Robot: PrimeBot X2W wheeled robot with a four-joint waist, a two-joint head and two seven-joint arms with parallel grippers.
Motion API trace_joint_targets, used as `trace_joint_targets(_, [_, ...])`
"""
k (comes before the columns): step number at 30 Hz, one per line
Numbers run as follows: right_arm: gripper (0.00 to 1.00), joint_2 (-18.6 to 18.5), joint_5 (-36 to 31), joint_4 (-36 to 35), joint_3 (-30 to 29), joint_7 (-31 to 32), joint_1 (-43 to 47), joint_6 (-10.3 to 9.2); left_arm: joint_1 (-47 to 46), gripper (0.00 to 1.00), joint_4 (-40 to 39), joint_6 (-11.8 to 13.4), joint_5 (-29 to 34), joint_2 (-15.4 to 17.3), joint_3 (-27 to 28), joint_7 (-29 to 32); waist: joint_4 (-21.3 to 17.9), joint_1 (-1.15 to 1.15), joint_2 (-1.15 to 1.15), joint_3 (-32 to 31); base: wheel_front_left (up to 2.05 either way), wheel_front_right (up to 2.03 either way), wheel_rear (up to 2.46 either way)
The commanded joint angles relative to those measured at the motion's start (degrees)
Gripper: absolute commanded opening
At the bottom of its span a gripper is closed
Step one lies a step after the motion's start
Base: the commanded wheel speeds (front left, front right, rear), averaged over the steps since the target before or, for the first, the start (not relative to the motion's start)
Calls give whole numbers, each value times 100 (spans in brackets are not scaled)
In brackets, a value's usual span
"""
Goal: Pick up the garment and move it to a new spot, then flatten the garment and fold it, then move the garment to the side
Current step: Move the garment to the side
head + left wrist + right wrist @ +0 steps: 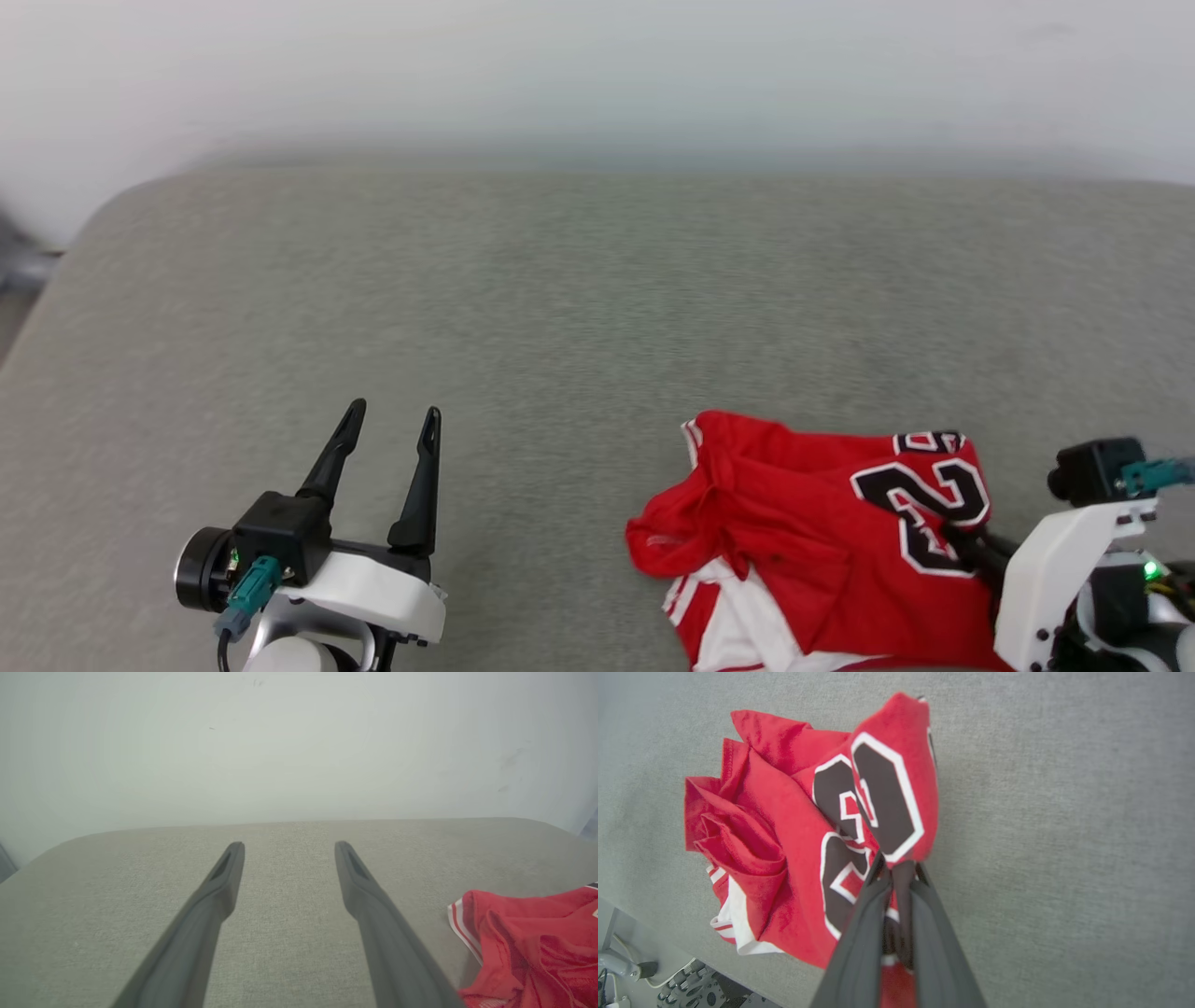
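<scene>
Red garment point(784, 826) crumpled, right end effector point(899, 868) clamped on it, left end effector point(395, 408) apart

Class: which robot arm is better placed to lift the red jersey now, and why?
Right. The right gripper is shut on the jersey; the left gripper hangs open, apart from it.

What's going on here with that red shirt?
The robot seems to be starting to pick up a crumpled red jersey that lies near the front edge of a grey padded surface. Its right tool is shut on a fold of the jersey, by the black number. Its left tool is open and hangs over bare surface, apart from the jersey, holding nothing.
</scene>
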Motion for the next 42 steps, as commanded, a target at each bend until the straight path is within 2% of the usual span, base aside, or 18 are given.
trace_joint_targets(1, [0, -48, -59, -69, -16, -19, -84, -3, 23, 100, -37, -4, 22, 26, 13, -11, -396, 0, 0, -2, 0, 0, 0])
trace_joint_targets(10, [0, -247, -351, -588, -247, 48, -511, -3, -270, 100, -279, -57, 162, 109, -42, -11, -1645, 0, 0, 513, 0, 0, 0])
trace_joint_targets(17, [0, -352, -552, -342, -502, -445, -1092, -3, -761, 100, -567, -188, 319, 282, -205, 81, -2124, 0, 0, 1204, 0, 0, 0])
trace_joint_targets(24, [0, -681, -797, 321, -957, -949, -1896, -3, -1218, 100, -845, -296, 421, 419, -380, 211, -2205, 0, 0, 1845, 0, 0, 0])
trace_joint_targets(33, [0, -1145, -1227, 1357, -1842, -1478, -2860, -5, -1845, 100, -1247, -415, 531, 558, -637, 360, -1936, 0, 0, 2657, 0, 0, 0])
trace_joint_targets(38, [0, -1225, -1713, 1910, -2439, -1817, -3230, -5, -2112, 100, -1381, -455, 565, 603, -790, 384, -1763, 0, 0, 2984, 0, 0, 0])
trace_joint_targets(42, [0, -1147, -1994, 2353, -2721, -2111, -3478, -4, -2279, 100, -1443, -471, 567, 630, -903, 383, -1639, 0, 0, 3167, 0, 0, 0])
